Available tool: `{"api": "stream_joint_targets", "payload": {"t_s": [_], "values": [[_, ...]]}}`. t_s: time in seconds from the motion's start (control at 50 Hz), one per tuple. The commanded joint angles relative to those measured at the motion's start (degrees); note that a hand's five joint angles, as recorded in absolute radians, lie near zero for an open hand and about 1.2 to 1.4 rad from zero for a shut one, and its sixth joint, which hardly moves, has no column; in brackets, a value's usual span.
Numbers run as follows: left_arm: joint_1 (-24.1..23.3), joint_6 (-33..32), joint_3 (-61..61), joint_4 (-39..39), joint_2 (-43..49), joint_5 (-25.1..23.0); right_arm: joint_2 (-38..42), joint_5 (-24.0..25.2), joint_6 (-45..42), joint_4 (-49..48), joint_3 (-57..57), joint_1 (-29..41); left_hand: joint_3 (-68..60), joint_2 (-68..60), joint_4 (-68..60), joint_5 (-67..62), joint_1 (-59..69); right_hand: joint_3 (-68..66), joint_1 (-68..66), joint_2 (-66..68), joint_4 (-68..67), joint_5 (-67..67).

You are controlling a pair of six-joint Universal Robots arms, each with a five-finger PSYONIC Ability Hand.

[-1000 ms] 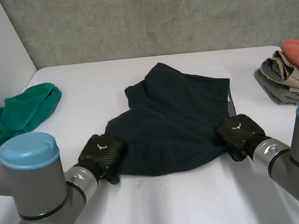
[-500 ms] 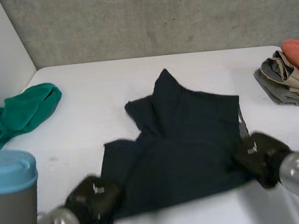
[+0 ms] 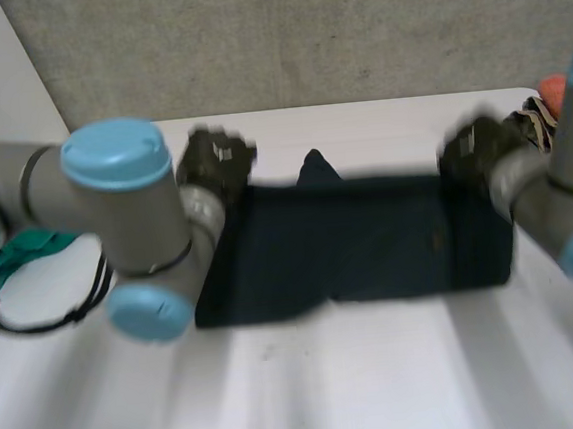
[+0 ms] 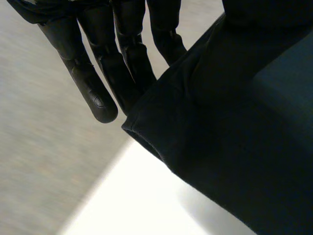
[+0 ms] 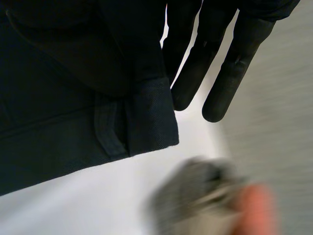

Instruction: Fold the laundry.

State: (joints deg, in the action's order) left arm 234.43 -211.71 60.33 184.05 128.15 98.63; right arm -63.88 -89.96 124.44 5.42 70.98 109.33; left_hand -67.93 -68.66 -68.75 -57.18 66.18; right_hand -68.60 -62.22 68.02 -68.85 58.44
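Dark garment (image 3: pixel 359 243): stretched as wide band, long axis side to side across counter (image 3: pixel 382 387). Far edge raised, near edge low at counter.
Left hand (image 3: pixel 217 160) on far left corner, right hand (image 3: pixel 476 148) on far right corner.
Left fingers (image 4: pixel 93 83) and right fingers (image 5: pixel 230 73) straight. Cloth apparently pinched at thumb side, hem hanging beside fingers.
Judgement: bulk of cloth lies on robot's side of both hands, so fold line should run parallel to long axis.

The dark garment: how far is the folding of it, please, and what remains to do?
Done, apparently: the dark garment is lifted as a wide band and being spread out, so the first fold is still to come. In hand: the left hand and the right hand each hold a corner at its far edge, not yet released. Left: letting go, probably the folds, and the crumpled green cloth.
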Motion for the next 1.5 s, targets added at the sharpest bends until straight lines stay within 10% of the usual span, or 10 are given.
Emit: {"api": "stream_joint_targets", "payload": {"t_s": [0.02, 0.16, 0.64, 0.88, 1.08, 1.32, 1.34, 1.36, 1.4, 1.5], "values": [[3.6, -11.4, -24.4, 23.8, -0.4, -1.3, 1.6, 1.8, 0.8, -31.4, -13.7, 0.4, -12.1, -11.3, -11.3, -12.8, 13.8, -11.4, -17.8, 12.0, -11.1, 11.6], [3.3, -10.1, -21.8, 29.4, -3.5, -2.5, 1.3, 6.7, 2.0, -48.9, -12.4, 1.9, -12.1, -11.3, -11.3, -12.8, 13.8, -11.4, -17.8, 12.0, -11.1, 11.6], [2.6, -1.8, 24.3, 24.3, -4.5, -2.5, 11.4, 4.6, 9.4, -16.5, 3.5, 2.6, -12.1, -11.3, -11.3, -12.8, 13.8, -11.4, -17.8, 12.0, -11.1, 11.6], [-0.1, 0.2, 44.5, 10.0, -24.2, -3.0, -6.8, 4.7, 8.6, 6.8, 19.4, 1.9, -12.1, -11.3, -11.3, -12.8, 13.8, -11.4, -17.8, 12.0, -11.1, 11.6], [-6.0, 0.2, 52.3, -18.1, -37.0, -3.4, -19.3, 5.0, -5.9, 20.4, 37.0, -3.8, -12.1, -11.3, -11.3, -12.8, 13.8, -11.4, -17.8, 12.0, -11.1, 11.6], [-7.1, 0.3, 46.6, -16.4, -29.5, -3.4, -19.0, 5.4, -5.0, 17.9, 39.1, -6.3, -12.1, -11.3, -11.3, -12.8, 13.8, -11.4, -17.8, 12.0, -11.1, 11.6], [-7.0, 0.2, 45.9, -15.8, -29.0, -3.4, -18.9, 5.4, -4.9, 16.7, 39.1, -6.2, -9.4, -8.7, -8.6, -10.2, 11.2, -11.4, -17.8, 12.0, -11.1, 11.6], [-6.9, 0.2, 44.4, -14.4, -28.2, -3.4, -19.0, 5.3, -4.9, 16.0, 39.1, -6.1, 26.9, 27.6, 27.7, 26.1, -25.1, -11.4, -17.8, 12.0, -11.1, 11.6], [-6.8, -0.4, 42.8, -12.5, -27.6, -3.3, -18.9, 5.4, -4.8, 14.7, 39.1, -6.1, 52.1, 52.8, 52.9, 51.3, -50.3, -11.4, -17.8, 12.0, -11.1, 11.6], [-5.2, 0.0, 37.4, -3.1, -24.2, -3.7, -18.7, 5.7, -2.5, 11.1, 39.4, -5.8, 52.5, 53.2, 53.3, 51.8, -50.8, -11.4, -17.8, 12.0, -11.1, 11.6]]}}
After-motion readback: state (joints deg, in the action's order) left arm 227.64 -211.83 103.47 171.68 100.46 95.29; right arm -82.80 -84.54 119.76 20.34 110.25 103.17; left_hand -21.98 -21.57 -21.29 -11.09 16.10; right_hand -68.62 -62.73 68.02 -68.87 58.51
